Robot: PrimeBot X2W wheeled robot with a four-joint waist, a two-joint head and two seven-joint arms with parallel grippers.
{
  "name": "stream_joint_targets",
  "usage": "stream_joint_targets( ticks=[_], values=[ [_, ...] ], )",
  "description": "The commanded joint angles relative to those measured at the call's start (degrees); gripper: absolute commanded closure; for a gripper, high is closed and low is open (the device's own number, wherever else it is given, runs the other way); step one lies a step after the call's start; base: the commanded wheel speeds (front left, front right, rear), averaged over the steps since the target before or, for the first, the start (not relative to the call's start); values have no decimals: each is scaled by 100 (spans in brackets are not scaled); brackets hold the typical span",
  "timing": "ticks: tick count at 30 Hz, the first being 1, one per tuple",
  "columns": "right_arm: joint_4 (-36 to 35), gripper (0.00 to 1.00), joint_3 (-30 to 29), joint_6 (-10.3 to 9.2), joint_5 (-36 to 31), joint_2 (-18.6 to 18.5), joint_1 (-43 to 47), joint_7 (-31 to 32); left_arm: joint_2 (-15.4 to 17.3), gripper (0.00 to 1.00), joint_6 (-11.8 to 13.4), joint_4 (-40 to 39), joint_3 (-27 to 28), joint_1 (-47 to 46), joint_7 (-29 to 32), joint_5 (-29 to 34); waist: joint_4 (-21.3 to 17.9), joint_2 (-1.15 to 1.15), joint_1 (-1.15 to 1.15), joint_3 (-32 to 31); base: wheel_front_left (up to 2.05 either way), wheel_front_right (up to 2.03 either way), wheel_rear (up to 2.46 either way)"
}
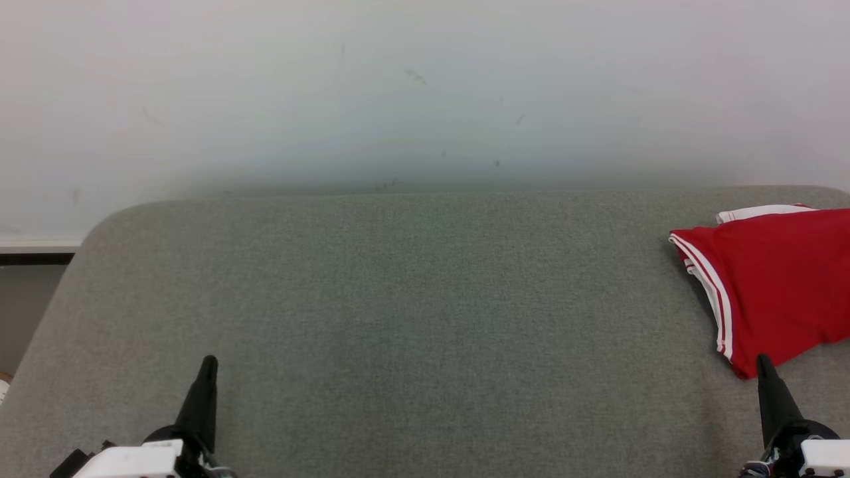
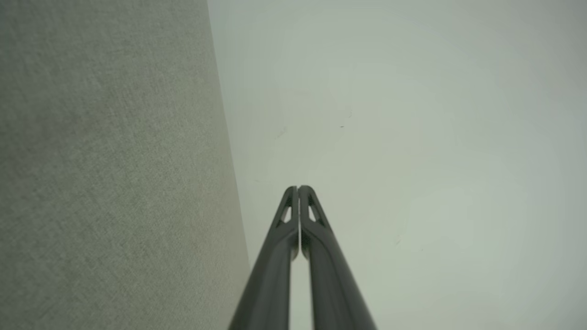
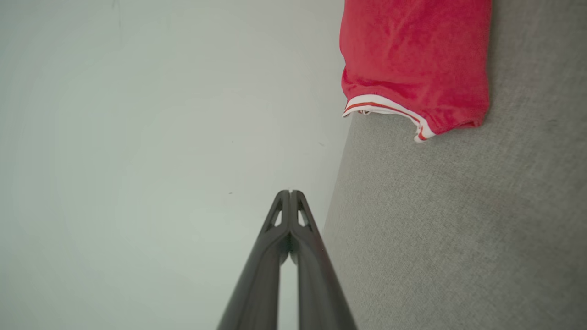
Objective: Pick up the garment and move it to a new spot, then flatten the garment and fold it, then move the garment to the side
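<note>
The garment [image 1: 773, 285] is red with white-striped trim and lies folded at the right edge of the grey fabric surface [image 1: 412, 312], partly cut off by the head view's border. It also appears at the top of the right wrist view as the garment [image 3: 412, 59]. My right gripper [image 1: 764, 362] is shut and empty, its tip just at the garment's near corner. The same gripper [image 3: 290, 192] shows its fingers pressed together. My left gripper [image 1: 209, 362] rests at the lower left, shut and empty, and its fingers [image 2: 298, 189] meet at the tips.
A pale wall [image 1: 425, 93] rises behind the grey surface. The surface's rounded far-left corner [image 1: 113, 219] drops off to a darker floor strip at the left.
</note>
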Motion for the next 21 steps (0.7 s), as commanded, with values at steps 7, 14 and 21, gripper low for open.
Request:
stream_joint_targets(
  ticks=[7,14,21],
  values=[
    [-23,100,-47,0,109,7,-72,43,40,100,-34,9,25,-54,46,-157,9,0,0,4,0,0,0],
    [-23,100,-48,0,105,9,-72,47,40,100,-34,9,25,-54,45,-157,9,0,0,4,0,0,0],
    [-23,100,-50,0,102,9,-72,50,40,100,-34,8,24,-53,45,-157,9,0,0,4,0,0,0]
  ],
)
